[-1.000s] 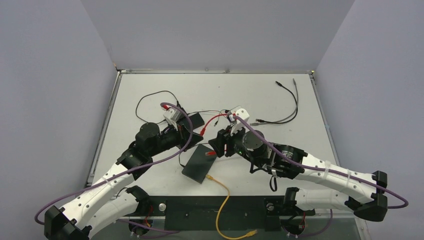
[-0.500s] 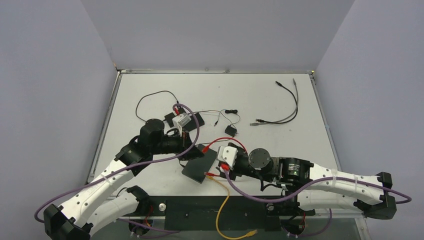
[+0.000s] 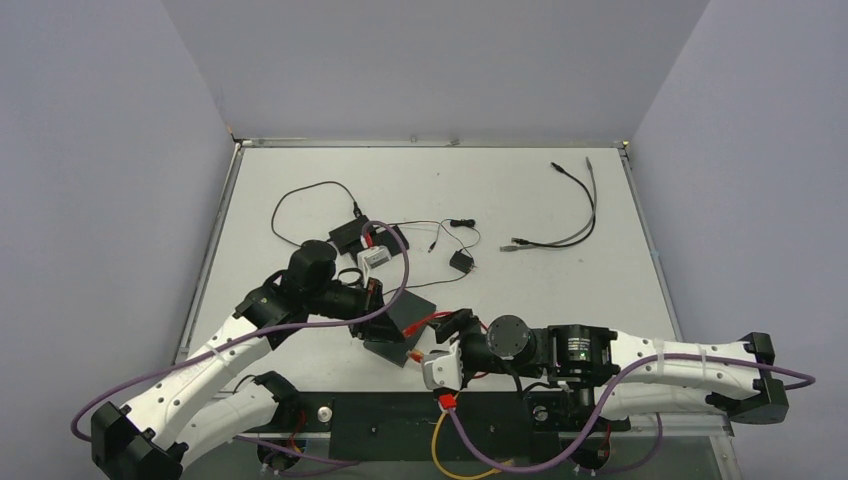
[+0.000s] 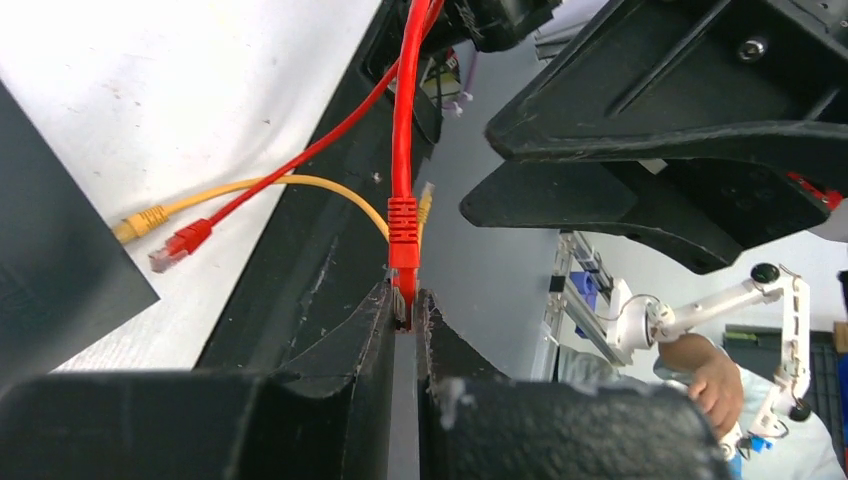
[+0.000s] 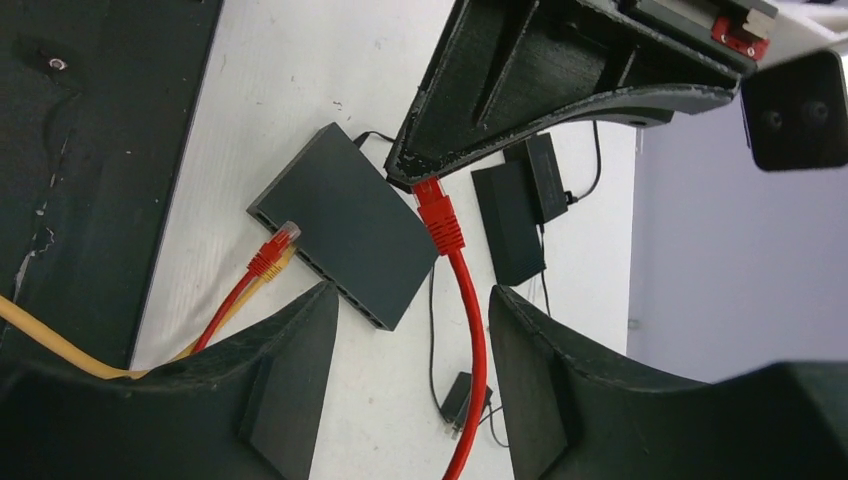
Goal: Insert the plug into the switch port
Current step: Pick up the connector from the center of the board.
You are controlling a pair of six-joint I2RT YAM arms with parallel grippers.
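Observation:
The dark flat switch (image 5: 345, 235) lies on the white table; it also shows in the top view (image 3: 408, 318). My left gripper (image 4: 405, 300) is shut on a red plug (image 4: 404, 225), with its red cable (image 4: 405, 90) running away from the fingers. In the right wrist view that plug (image 5: 438, 215) hangs just off the switch's far corner. A second red plug (image 5: 268, 258) and a yellow plug (image 5: 288, 232) lie at the switch's port side (image 5: 330, 280). My right gripper (image 5: 410, 295) is open and empty, on the near side of the switch (image 3: 452, 335).
Two black adapters (image 5: 518, 205) with thin black leads lie beyond the switch. A small black block (image 3: 461, 262) lies to the right of them, and loose cables (image 3: 570, 210) reach further back. The yellow cable (image 3: 438, 440) runs over the black base rail (image 3: 400, 410) at the near edge.
My right arm has swung from beyond the switch to its near side, by the front rail. My left gripper has moved nearer, down over the switch.

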